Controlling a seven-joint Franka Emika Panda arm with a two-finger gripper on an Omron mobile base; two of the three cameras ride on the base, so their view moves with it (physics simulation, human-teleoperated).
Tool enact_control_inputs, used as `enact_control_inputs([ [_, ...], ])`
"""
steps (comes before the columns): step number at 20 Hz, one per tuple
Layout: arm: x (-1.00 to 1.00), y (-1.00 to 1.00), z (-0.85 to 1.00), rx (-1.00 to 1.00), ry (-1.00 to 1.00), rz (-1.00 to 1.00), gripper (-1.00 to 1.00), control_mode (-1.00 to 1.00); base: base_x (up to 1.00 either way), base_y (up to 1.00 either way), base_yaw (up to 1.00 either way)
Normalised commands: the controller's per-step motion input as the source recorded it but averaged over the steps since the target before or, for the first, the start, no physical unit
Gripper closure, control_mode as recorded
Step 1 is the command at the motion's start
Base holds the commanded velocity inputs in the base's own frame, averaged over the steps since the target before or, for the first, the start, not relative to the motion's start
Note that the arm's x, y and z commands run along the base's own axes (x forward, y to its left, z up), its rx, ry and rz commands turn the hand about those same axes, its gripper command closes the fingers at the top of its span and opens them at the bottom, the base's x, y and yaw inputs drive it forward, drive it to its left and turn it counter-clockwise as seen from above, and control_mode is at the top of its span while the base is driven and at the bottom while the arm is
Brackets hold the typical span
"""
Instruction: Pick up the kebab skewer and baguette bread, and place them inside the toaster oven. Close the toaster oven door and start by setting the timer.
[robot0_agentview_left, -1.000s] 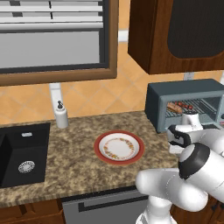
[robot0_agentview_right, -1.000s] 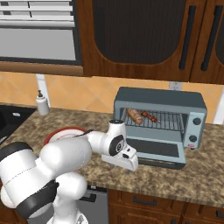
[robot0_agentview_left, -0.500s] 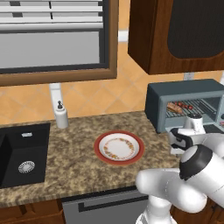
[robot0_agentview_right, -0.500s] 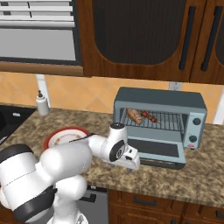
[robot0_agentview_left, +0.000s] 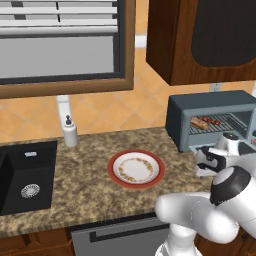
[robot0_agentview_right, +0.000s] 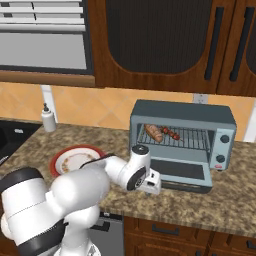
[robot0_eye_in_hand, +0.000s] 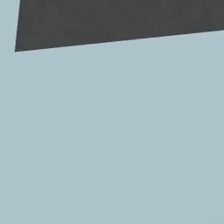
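The grey-blue toaster oven (robot0_agentview_right: 182, 112) (robot0_agentview_left: 210, 102) stands on the counter with its door (robot0_agentview_right: 182, 172) folded down flat. On the wire rack inside lie the golden baguette bread (robot0_agentview_right: 153, 132) (robot0_agentview_left: 199, 123) and, to its right, the kebab skewer (robot0_agentview_right: 170, 133) (robot0_agentview_left: 214, 121). My gripper (robot0_agentview_right: 152, 184) (robot0_agentview_left: 202, 167) is low at the door's front left corner, its fingers hidden by the hand. In the hand view the door's pale panel (robot0_eye_in_hand: 112, 131) is right up close, with the dark glass window (robot0_eye_in_hand: 118, 19) along the top.
A red-rimmed plate (robot0_agentview_left: 112, 167) (robot0_agentview_right: 57, 157) with a floral pattern lies on the granite counter left of the oven. A soap dispenser (robot0_agentview_left: 69, 134) stands by the wall and a black sink (robot0_agentview_left: 25, 175) lies at far left. Dark wood cabinets (robot0_agentview_right: 160, 40) hang above the oven.
My hand has edged slightly lower and closer to the open door's front corner. The door, the food and the plate have not moved.
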Motion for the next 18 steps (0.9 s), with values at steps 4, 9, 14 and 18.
enact_control_inputs([
  [4,0.82,0.0,0.57,0.03,-0.19,0.0,-1.0,-1.0,0.0,0.0,0.0],
  [9,0.59,0.05,0.44,0.0,-0.32,0.0,-1.0,-1.0,0.0,0.0,0.0],
  [14,0.53,0.29,0.18,0.0,-0.46,0.0,-1.0,-1.0,0.0,0.0,0.0],
  [18,0.35,0.49,0.0,0.0,-0.52,0.0,-1.0,-1.0,0.0,0.0,0.0],
])
